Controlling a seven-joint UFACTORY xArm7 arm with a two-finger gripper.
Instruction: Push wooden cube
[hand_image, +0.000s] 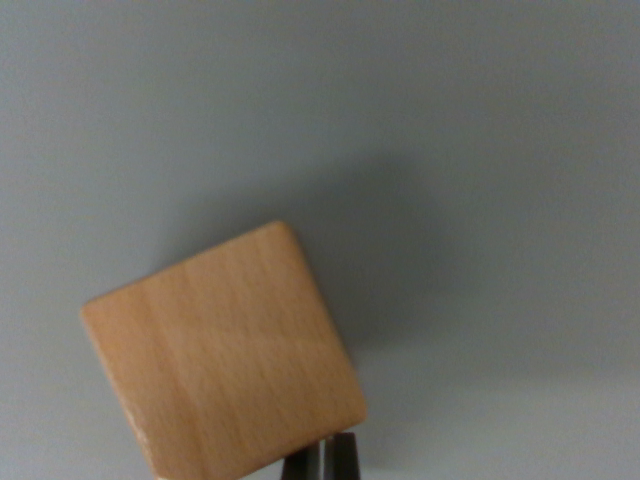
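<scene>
Wooden cube (222, 355) on grey surface (480, 130), just above-left of pincer (322, 458), touching its tip. Square face, rotated askew; grain runs up-down. Unmarked. Pincer fingers pressed together, holding nothing.

Very little of the robot shows in the wrist view: only the tip of the claw (322, 458) at the bottom edge. It appears as two dark, near-black finger ends (the view is soft, so surface detail is lost) standing side by side, with a thin pale grey strip running vertically between them. Their tops look squared off and flat.
</scene>
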